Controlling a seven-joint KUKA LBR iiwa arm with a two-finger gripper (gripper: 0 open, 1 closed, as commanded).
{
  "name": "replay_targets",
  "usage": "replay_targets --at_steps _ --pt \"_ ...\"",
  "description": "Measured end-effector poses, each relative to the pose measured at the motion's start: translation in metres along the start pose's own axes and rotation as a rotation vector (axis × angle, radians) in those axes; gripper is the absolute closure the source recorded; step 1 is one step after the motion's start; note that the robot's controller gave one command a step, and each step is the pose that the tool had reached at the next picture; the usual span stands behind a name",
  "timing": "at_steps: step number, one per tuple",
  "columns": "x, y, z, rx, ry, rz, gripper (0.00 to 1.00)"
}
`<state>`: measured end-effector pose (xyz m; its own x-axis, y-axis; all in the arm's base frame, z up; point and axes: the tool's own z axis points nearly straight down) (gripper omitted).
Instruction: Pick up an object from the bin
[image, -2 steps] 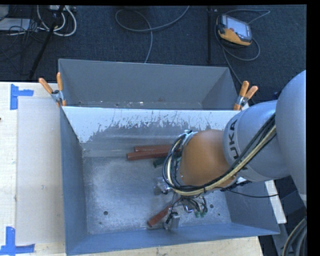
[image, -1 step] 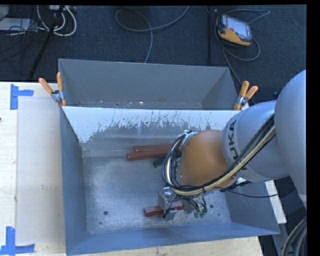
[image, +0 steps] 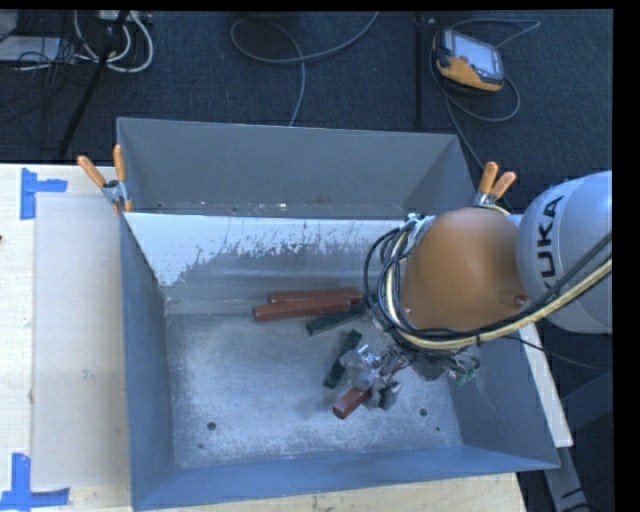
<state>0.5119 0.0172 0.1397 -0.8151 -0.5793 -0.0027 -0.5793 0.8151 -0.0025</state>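
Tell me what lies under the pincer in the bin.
A small reddish-brown block pokes out beside the pincer, with dark green pieces close by. The robot's orange cover hides the bin floor farther right, so anything there cannot be seen.

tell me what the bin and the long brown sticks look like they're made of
Bin: sheet metal, it seems; grey and matte, with pale scuffs and scratches on its floor and back wall. Brown sticks: reddish brown with a dull, even finish; wood or plastic, the look leaves it open.
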Motion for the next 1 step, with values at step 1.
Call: replay_targets --at_steps 1 --pt "0.0033 -0.0053 -0.1258 0.002 -0.005 0.030 1.00"
